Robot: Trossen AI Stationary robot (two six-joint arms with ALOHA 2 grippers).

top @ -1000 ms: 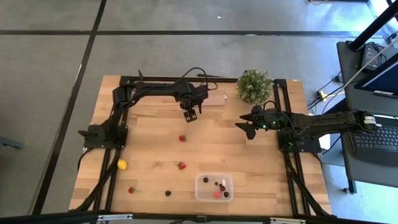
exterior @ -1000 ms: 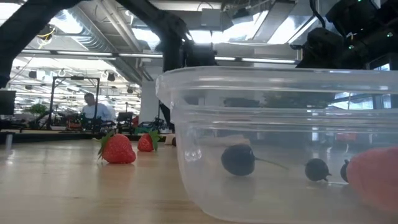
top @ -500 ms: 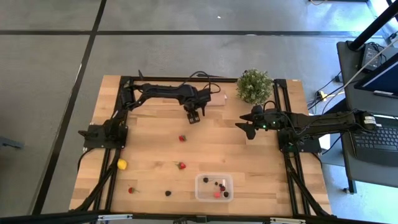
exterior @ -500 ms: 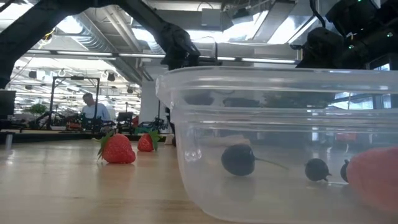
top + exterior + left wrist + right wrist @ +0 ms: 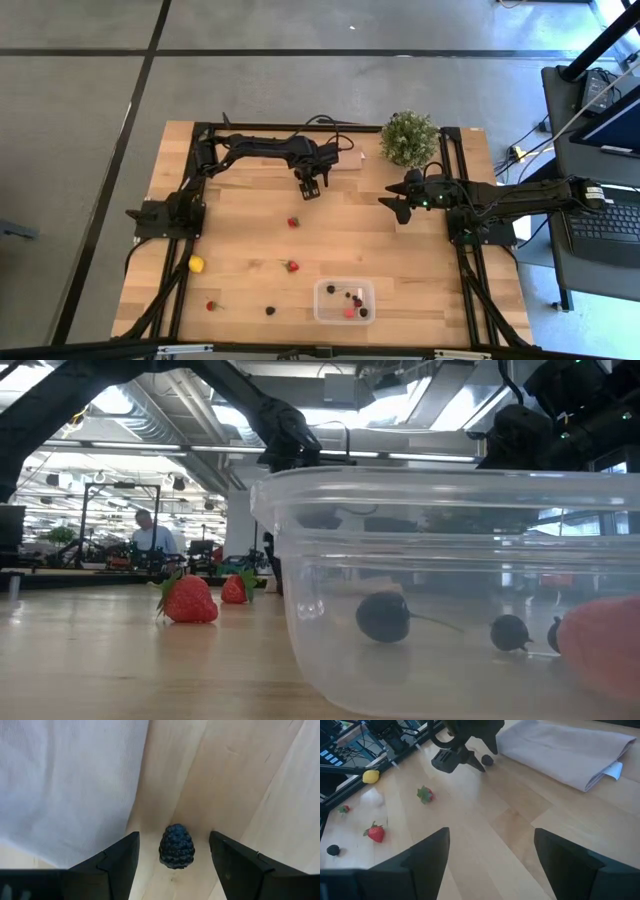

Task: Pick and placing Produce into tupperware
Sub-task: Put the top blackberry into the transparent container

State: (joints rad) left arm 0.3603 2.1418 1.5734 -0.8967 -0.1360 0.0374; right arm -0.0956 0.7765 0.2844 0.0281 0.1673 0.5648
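Observation:
My left gripper (image 5: 311, 187) is open near the table's far edge, pointing down. Its fingers stand on either side of a dark blackberry (image 5: 176, 846) without touching it; the berry lies on the wood beside the edge of a pale sheet (image 5: 70, 780). The right wrist view shows the same berry (image 5: 487, 760) under that gripper. My right gripper (image 5: 388, 208) waits open at the table's right, over bare wood. The clear tupperware (image 5: 345, 300) stands near the near edge with dark berries (image 5: 384, 617) and a red piece (image 5: 600, 645) inside.
Loose on the table are strawberries (image 5: 293, 222) (image 5: 291, 266) (image 5: 211, 306), a yellow lemon (image 5: 196, 264) and a dark berry (image 5: 270, 310). A potted green plant (image 5: 408, 138) stands at the far edge, right of the sheet (image 5: 340, 160). Bare wood lies between the two arms.
My left arm has stretched out and lowered, carrying its gripper a little toward the table's right and down beside the sheet; it has held still over the last half second. The right arm and the fruit have stayed where they were.

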